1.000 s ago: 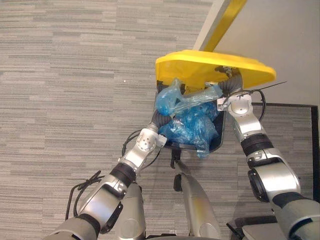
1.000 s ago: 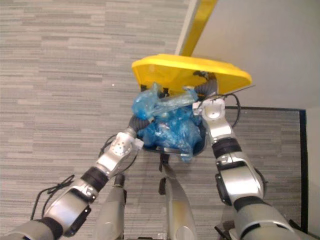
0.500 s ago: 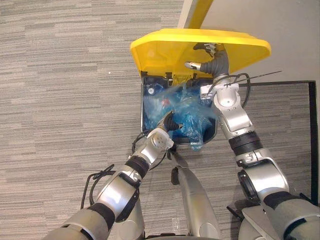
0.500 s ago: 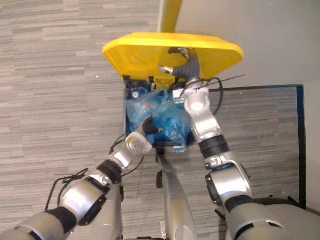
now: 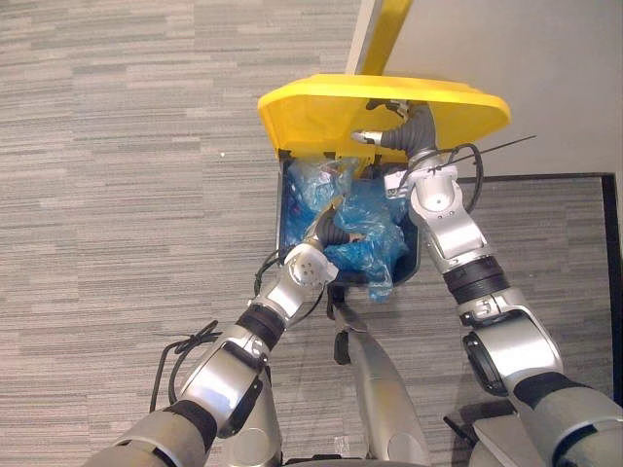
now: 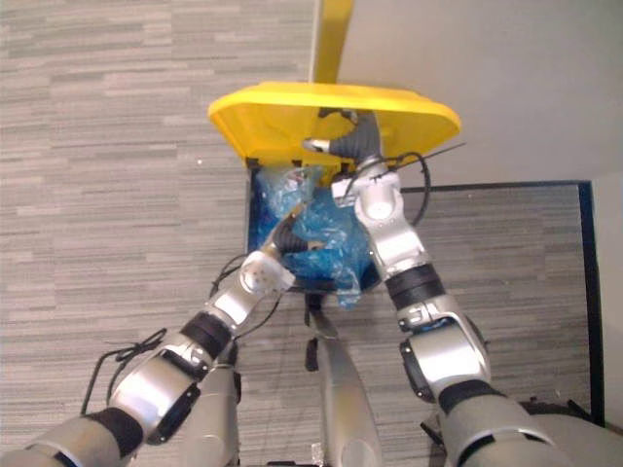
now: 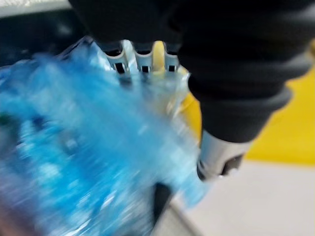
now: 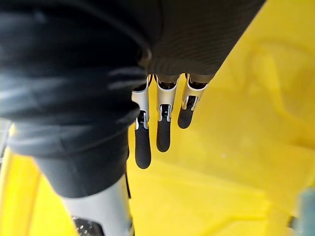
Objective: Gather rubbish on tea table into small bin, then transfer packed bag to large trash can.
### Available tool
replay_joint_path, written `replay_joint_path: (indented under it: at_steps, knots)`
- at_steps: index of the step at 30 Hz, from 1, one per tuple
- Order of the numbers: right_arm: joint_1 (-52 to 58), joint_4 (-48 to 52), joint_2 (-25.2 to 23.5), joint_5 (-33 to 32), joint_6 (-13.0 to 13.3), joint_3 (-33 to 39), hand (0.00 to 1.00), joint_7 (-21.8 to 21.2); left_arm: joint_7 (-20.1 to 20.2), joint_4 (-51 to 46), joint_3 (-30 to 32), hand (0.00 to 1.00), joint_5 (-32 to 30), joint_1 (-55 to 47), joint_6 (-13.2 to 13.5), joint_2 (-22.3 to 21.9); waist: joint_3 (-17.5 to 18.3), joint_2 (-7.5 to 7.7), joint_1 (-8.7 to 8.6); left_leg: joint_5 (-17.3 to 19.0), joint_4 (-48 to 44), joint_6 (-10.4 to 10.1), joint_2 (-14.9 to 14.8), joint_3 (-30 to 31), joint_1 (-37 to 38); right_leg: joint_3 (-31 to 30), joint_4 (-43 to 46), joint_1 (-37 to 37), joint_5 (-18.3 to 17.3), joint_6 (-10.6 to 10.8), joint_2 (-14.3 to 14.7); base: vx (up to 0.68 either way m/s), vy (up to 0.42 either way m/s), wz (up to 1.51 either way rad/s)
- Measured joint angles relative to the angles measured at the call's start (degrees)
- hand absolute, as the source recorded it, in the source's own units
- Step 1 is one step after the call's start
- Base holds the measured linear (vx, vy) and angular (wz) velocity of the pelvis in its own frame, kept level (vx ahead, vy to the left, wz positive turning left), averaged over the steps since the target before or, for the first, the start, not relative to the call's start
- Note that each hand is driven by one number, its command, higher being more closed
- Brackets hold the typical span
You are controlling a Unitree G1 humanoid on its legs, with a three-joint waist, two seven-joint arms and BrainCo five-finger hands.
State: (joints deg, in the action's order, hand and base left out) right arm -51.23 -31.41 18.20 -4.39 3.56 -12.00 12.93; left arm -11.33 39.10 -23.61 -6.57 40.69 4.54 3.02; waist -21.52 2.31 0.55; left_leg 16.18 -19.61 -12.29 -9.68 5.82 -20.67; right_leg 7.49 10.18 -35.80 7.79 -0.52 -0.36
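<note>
The large trash can (image 5: 280,222) has a dark body and a yellow lid (image 5: 321,112) swung up. A packed blue plastic bag (image 5: 368,216) lies inside it, one corner hanging over the near rim. My left hand (image 5: 328,232) is in the can's mouth, open, its fingers (image 7: 134,58) stretched beside the bag (image 7: 74,147) and not curled round it. My right hand (image 5: 394,125) reaches under the raised lid, and its straight fingers (image 8: 142,142) rest against the lid's yellow underside (image 8: 236,147).
Grey striped carpet (image 5: 117,195) spreads to the left and front of the can. A white wall (image 5: 526,49) with a yellow strip (image 5: 389,29) rises right behind it. A dark line (image 5: 555,177) borders the floor on the right.
The left hand has opened and let go of the bag, which has sunk from above the rim down into the can. The right hand still props the lid. The camera has shifted.
</note>
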Motion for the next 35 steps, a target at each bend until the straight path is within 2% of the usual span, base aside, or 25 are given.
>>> replay_joint_path:
  at_steps: [3,6,11,14,17,19,20,21,22,23,24,25,26,27,28,29,30,31,32,34,35]
  knots:
    - [2.4,-2.94,-0.02,1.49,0.05,0.44,0.0,-0.39,0.11,-4.65,0.44,0.0,2.34,-4.33,0.35,1.94,0.66,-0.26,0.13,-0.65,1.64,0.5,0.31,0.96,1.28,0.72,-0.86,1.44,0.02,0.06,-0.42,0.02,0.003,0.17]
    - [11.13,-6.28,0.0,4.51,-0.2,3.25,0.0,-0.81,0.43,-10.65,4.4,0.0,4.49,-16.68,1.92,4.19,2.28,-1.37,0.57,-0.68,1.84,0.66,0.3,1.42,4.19,1.45,-2.56,5.56,0.05,0.4,-0.5,0.07,0.07,0.09]
    - [20.05,-8.01,-0.41,6.79,-0.3,6.55,0.0,-1.55,1.98,-10.24,9.94,0.0,5.68,-29.15,2.62,4.91,4.15,-2.95,1.41,0.6,0.06,1.63,0.32,1.61,7.64,1.98,-2.46,10.18,-0.43,1.08,-0.72,0.07,0.075,0.07]
    - [25.44,-8.08,-3.32,7.12,-0.73,8.18,0.0,-2.07,3.3,-3.22,14.87,0.0,5.6,-34.84,2.52,5.21,4.42,-3.08,1.92,1.91,-2.39,2.46,0.71,1.05,10.08,1.7,-1.9,13.44,-0.72,1.48,-1.01,0.02,0.075,0.0]
    - [30.28,-8.11,-7.09,9.05,-0.71,8.53,0.0,-2.92,4.41,8.3,20.18,0.0,5.3,-37.16,1.8,5.15,4.71,-2.55,2.46,3.05,-5.15,4.01,2.7,-0.71,11.11,-0.26,-0.3,14.09,-0.35,2.53,-2.29,-0.09,0.103,-0.2]
    - [34.88,-8.48,-9.05,10.88,-0.68,8.43,0.0,-3.56,4.29,14.64,22.78,0.0,4.01,-38.28,0.64,5.17,4.71,-2.2,2.54,3.67,-8.29,5.08,4.6,-2.3,11.01,-1.87,0.46,14.21,0.7,4.45,-3.81,-0.19,0.138,-0.24]
    - [36.97,-8.71,-9.4,11.28,-0.66,8.38,0.0,-3.93,4.26,15.85,23.55,0.0,3.21,-38.84,0.04,5.14,4.63,-2.01,2.24,3.87,-10.31,5.86,5.25,-2.86,10.7,-2.44,0.09,14.46,0.64,6.11,-4.41,-0.23,0.129,-0.24]
    - [39.2,-9.73,-9.8,11.37,-0.59,8.41,0.0,-4.25,4.0,16.53,25.2,0.0,2.29,-39.53,-0.25,4.72,4.64,-2.35,2.13,3.82,-10.21,6.76,4.0,-4.3,10.69,-2.32,-1.35,15.71,-0.8,9.0,-4.6,-0.22,0.075,-0.32]
    - [39.92,-10.8,-10.14,11.53,-0.69,8.43,0.0,-4.5,3.85,16.74,25.6,0.0,1.88,-39.69,-0.22,4.78,4.56,-2.48,2.35,3.45,-9.88,6.75,3.18,-5.3,10.87,-1.74,2.87,14.24,-2.49,7.16,-4.49,-0.29,0.075,-0.47]
    - [42.32,-13.33,-11.54,12.41,-0.65,8.98,0.0,-4.93,3.87,17.52,26.31,0.0,1.38,-39.95,-0.52,5.41,5.02,-1.97,2.07,2.48,-8.66,6.93,2.37,-5.91,11.13,-1.41,17.91,10.91,-7.15,2.59,-4.72,-0.25,0.023,-0.38]
    - [44.88,-14.94,-12.82,13.07,-0.65,10.18,0.0,-5.21,3.9,17.78,27.21,0.0,1.25,-40.26,-1.02,5.43,5.48,-1.24,1.8,1.4,-7.16,6.79,1.92,-5.94,11.98,-1.3,25.54,11.0,-10.57,1.86,-4.93,-0.19,-0.002,-0.26]
    - [47.23,-16.58,-14.08,13.4,-0.72,11.62,0.0,-5.35,3.87,17.75,27.6,0.0,1.2,-40.6,-1.29,5.59,6.15,-0.82,1.8,0.32,-5.69,6.41,1.62,-6.1,12.45,-1.31,30.37,11.97,-12.98,2.27,-5.19,-0.13,-0.125,-0.09]
    - [50.52,-19.52,-15.92,13.49,-1.07,13.79,0.0,-5.5,3.92,17.45,28.45,0.0,1.19,-41.58,-1.55,5.96,7.84,0.29,1.85,-1.18,-3.47,5.73,1.45,-6.14,12.79,-1.53,35.09,14.84,-16.78,3.38,-6.13,-0.08,-0.154,-0.14]
    - [52.2,-19.73,-17.01,13.31,-1.38,16.16,0.0,-5.54,3.92,17.04,29.25,0.0,1.2,-42.14,-1.59,6.05,9.13,1.27,1.89,-1.74,-2.72,5.2,1.29,-6.52,12.61,-2.18,35.52,17.45,-20.37,4.79,-6.81,-0.11,-0.225,-0.32]
    - [52.99,-20.38,-17.37,13.4,-1.42,17.61,0.0,-5.4,3.93,16.72,30.7,0.0,1.21,-42.04,-1.72,5.84,10.36,2.85,2.02,-1.88,-2.52,4.83,1.38,-6.94,11.74,-2.1,29.45,20.55,-24.32,7.32,-7.03,-0.1,-0.181,-0.32]
    - [53.54,-20.79,-17.46,13.41,-1.48,18.26,0.0,-5.28,3.94,16.69,31.26,0.0,1.26,-41.84,-1.8,5.42,10.82,2.83,2.28,-2.17,-2.1,4.48,1.67,-7.29,11.35,-1.44,25.67,22.06,-26.12,7.16,-6.6,-0.11,-0.207,-0.4]
    - [53.64,-22.1,-17.13,13.36,-2.02,20.74,0.0,-4.9,3.94,16.9,31.67,0.0,1.48,-41.3,-2.15,3.19,12.43,1.32,2.23,-3.58,-0.44,4.24,1.0,-7.46,11.23,-0.55,18.92,23.0,-25.95,3.64,-5.11,-0.09,-0.121,-0.33]
    - [53.75,-23.78,-16.29,13.03,-2.08,22.92,0.0,-4.55,4.05,16.92,31.56,0.0,1.7,-41.38,-2.18,0.2,13.77,-0.08,2.23,-5.18,2.96,5.55,0.86,-7.25,11.64,-0.6,14.64,23.49,-23.4,3.03,-3.81,-0.03,-0.072,-0.38]
    - [53.53,-24.46,-15.86,12.83,-2.19,23.62,0.0,-4.45,4.2,17.01,31.43,0.0,1.74,-41.51,-2.18,-0.84,14.34,-0.99,2.24,-6.2,5.08,5.85,0.72,-7.15,12.38,-1.07,12.96,23.91,-22.13,3.13,-3.25,-0.01,-0.011,-0.39]
    - [53.4,-26.81,-15.4,12.54,-2.72,25.25,0.0,-4.13,4.31,17.87,30.28,0.0,2.28,-41.33,-2.17,-2.13,15.76,-2.15,1.88,-10.75,13.16,6.35,0.61,-7.83,15.71,-1.85,6.57,25.52,-18.35,2.94,-1.97,0.02,-0.009,-0.27]
    - [53.4,-26.82,-15.4,12.45,-2.74,25.32,0.0,-4.11,4.33,17.89,30.19,0.0,2.27,-41.33,-2.17,-2.15,15.78,-2.18,1.8,-10.97,13.63,6.39,0.61,-7.87,15.89,-1.86,6.26,25.68,-18.16,2.94,-1.93,0.02,0.003,-0.05]
